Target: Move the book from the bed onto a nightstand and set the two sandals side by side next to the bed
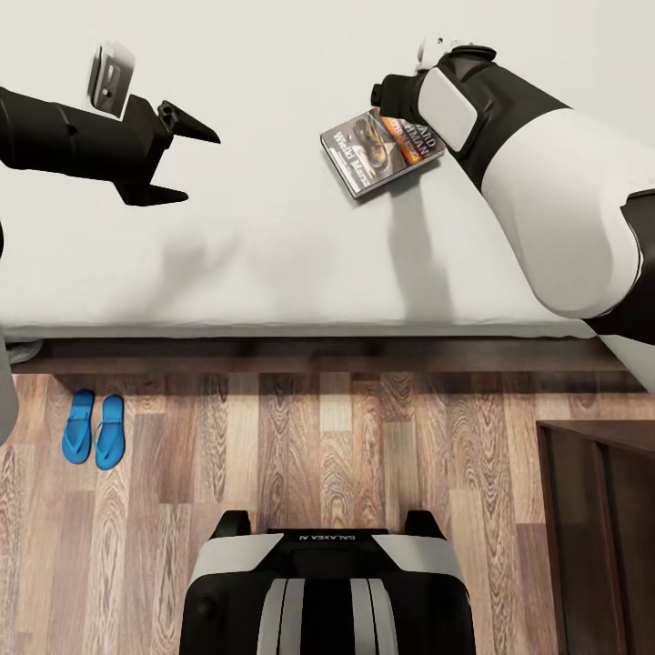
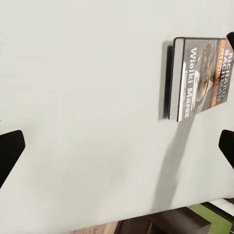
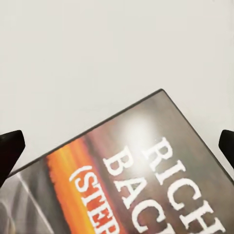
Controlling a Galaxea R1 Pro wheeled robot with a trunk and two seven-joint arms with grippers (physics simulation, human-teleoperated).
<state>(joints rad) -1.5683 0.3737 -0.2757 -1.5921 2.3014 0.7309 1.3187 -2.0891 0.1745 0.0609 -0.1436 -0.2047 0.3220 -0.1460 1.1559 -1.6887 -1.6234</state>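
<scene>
The book (image 1: pixel 382 150) lies flat on the pale mattress of the bed (image 1: pixel 273 255), at about 1 o'clock in the head view, cover up and turned a little askew. The right gripper (image 1: pixel 393 98) is directly over the book's far corner. In the right wrist view its two dark fingertips (image 3: pixel 9 148) stand wide apart on both sides of the cover, so the pincer is wide and holds nothing. The left gripper (image 1: pixel 182 164) hovers at about 10 o'clock over bare mattress, its jaws also wide and empty.

The step in hand seems to be the grasp of the book. It is thin and flat, so I think the fingers should come down at one edge and press slightly into the soft mattress, to get one finger under the cover before closing. A grasp near a corner may let the book swing; a grip along the middle of a side would be safer.

The two sandals (image 1: pixel 93 441) lie together on the wood floor (image 1: pixel 318 455) at 8 o'clock, close to the bed frame.
</scene>
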